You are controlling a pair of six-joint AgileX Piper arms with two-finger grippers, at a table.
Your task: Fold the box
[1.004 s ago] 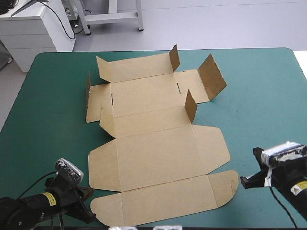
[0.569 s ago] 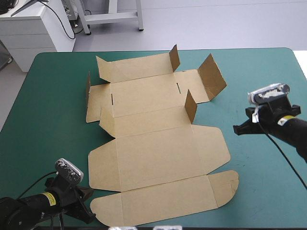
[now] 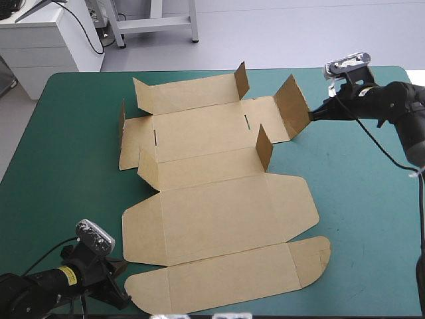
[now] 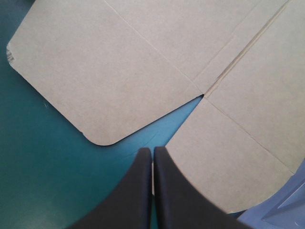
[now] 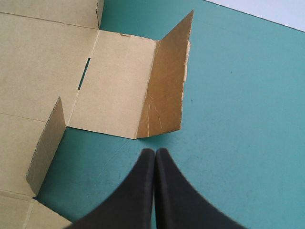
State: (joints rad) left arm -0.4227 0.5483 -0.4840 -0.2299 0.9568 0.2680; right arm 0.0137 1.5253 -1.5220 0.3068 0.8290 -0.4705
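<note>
The right claw (image 3: 312, 116) was found with its black fingers pressed together to a point and holding nothing. Its tip stood just beside the outer face of the raised side flap (image 3: 294, 105) at the box's right end. The left claw (image 4: 152, 150) was likewise closed and empty, low at the near left corner of the bench (image 3: 358, 219), its tip over the teal-green cover between the two rounded near flaps.

The brown box (image 3: 219, 212) lay as an open cut sheet across the middle of the bench. It was mostly flat, with several tabs toward the far side standing partly upright.

I judged the step in hand to be opening the right claw to grip that right side flap. To do it well, I would set the open fingers on either side of the board and close them gently so the board is held rather than buckled. The flap showed crease marks in the right wrist view, so a hard squeeze seemed unwise. Nothing anchored the sheet, so it could slide as the claw took hold. A slow advance was advisable.
</note>
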